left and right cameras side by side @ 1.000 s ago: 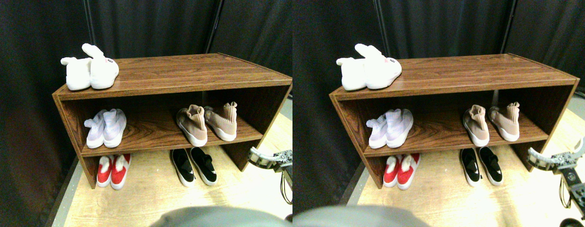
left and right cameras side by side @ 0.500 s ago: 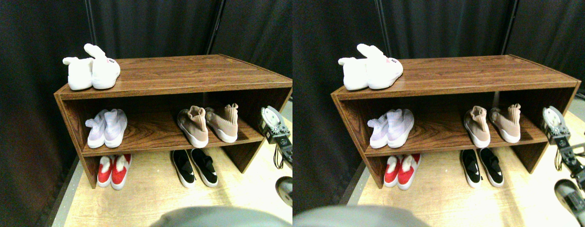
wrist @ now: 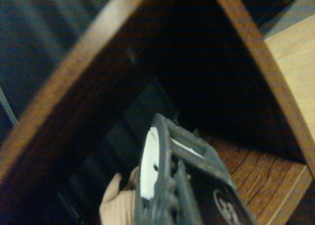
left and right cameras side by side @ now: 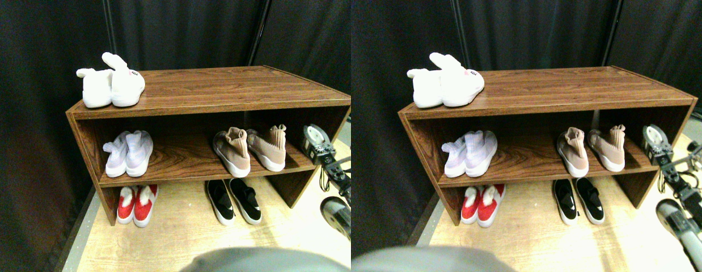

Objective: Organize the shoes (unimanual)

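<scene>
on the light wooden floor (left and right cameras side by side: pixel 181 226), nearest the camera, the black slip-ons (left and right cameras side by side: pixel 233 199) and a pair of red shoes (left and right cameras side by side: pixel 135 204) are sitting side by side under the shoe rack (left and right cameras side by side: pixel 215 107), toes toward the camera. at the lower right the right manipulator is reaching up, and its end effector (left and right cameras side by side: pixel 317 144) is hanging at the open right end of the middle shelf (left and right cameras side by side: pixel 181 161), just beside the tan knit sneakers (left and right cameras side by side: pixel 249 148). whether its jaws are parted or closed i cannot tell, as neither view is showing the gap. the wrist view is blurred and is showing the dark jaw frame (wrist: pixel 172 180) pointing into the rack's shadowed interior, with what is probably a tan knit collar (wrist: pixel 118 205) peeking out beside the frame. the tan pair is standing on the right part of the middle shelf, and a pale lilac pair (left and right cameras side by side: pixel 129 153) is resting on the left part. farther up, a white pair (left and right cameras side by side: pixel 110 85) is sitting on the left corner of the rack's top board, with a dark curtain (left and right cameras side by side: pixel 186 28) hanging behind.
</scene>
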Robot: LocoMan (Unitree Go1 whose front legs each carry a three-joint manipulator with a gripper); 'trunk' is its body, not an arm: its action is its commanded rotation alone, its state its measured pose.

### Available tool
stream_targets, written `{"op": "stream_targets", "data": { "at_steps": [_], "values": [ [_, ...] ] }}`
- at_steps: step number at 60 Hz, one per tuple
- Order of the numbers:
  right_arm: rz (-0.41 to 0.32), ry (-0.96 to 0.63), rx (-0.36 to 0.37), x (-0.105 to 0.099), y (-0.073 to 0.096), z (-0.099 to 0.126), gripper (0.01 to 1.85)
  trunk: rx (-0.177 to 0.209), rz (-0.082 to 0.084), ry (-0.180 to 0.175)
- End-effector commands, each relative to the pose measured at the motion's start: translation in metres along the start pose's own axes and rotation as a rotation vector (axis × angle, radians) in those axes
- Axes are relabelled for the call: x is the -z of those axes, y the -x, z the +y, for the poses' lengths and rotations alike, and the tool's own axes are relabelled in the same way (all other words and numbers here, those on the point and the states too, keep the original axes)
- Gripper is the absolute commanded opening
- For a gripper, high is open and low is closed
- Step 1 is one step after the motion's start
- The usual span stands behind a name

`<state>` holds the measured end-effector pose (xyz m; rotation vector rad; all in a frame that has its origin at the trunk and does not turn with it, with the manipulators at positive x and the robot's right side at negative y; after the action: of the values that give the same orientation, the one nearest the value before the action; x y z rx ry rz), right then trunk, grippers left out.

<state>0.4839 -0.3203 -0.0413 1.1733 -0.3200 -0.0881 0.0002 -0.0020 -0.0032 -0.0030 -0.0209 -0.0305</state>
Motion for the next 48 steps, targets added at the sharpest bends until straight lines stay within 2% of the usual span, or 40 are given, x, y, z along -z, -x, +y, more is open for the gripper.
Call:
{"op": "stream_targets", "data": {
  "at_steps": [1,5,6,12,36,43,48],
  "values": [
    [0.019,-0.018,0.077,0.008,-0.023,-0.01,0.06,-0.01,-0.001,0.012],
    [0.039,-0.038,0.081,0.01,-0.025,-0.014,0.06,-0.01,-0.001,0.012],
    [0.039,-0.038,0.081,0.01,-0.025,-0.014,0.06,-0.039,0.005,0.028],
    [0.009,-0.021,0.087,0.012,-0.021,-0.012,0.06,-0.039,0.005,0.028],
    [0.052,-0.001,0.072,0.018,-0.019,-0.012,0.06,-0.046,0.01,0.033],
    [0.032,-0.012,0.095,0.022,-0.016,-0.014,0.06,-0.052,0.014,0.038],
    [0.053,-0.061,0.099,0.025,-0.015,-0.015,0.06,-0.058,0.017,0.043]
  ]
}}
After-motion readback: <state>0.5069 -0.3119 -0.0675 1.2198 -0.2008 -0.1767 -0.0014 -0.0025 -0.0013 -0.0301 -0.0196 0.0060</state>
